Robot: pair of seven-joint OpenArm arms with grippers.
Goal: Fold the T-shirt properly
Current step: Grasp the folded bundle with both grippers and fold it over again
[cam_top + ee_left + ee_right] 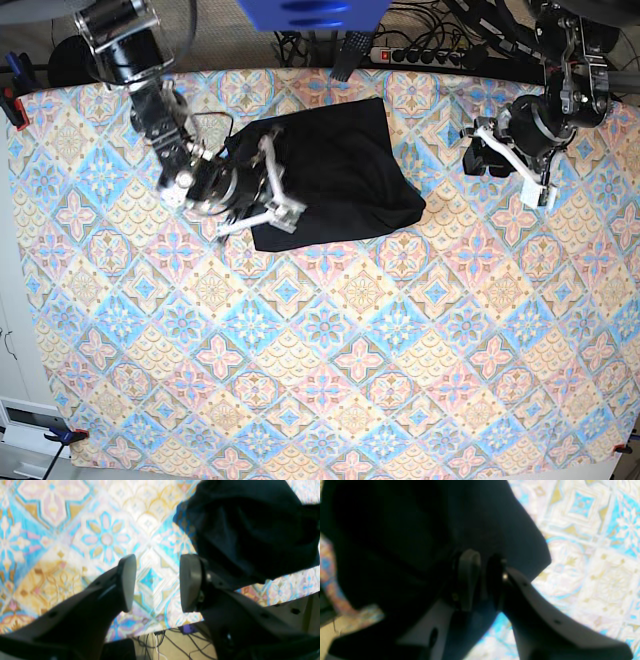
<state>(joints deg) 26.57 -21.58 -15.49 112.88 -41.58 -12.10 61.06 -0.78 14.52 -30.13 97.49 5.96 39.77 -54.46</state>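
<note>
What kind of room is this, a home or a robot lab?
Probably a robot lab or workshop. Two robot arms reach over a table with a colourful patterned cloth, a power strip with tangled cables sits behind it, and clamps pin the cloth's corners.

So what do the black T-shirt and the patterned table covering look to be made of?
T-shirt: soft matte fabric, probably cotton knit; it sags and creases without any shine. Table covering: likely a printed cloth or vinyl sheet, lying flat with a tile-and-flower pattern; the left wrist view shows a slight sheen, so which one stays open.
</note>
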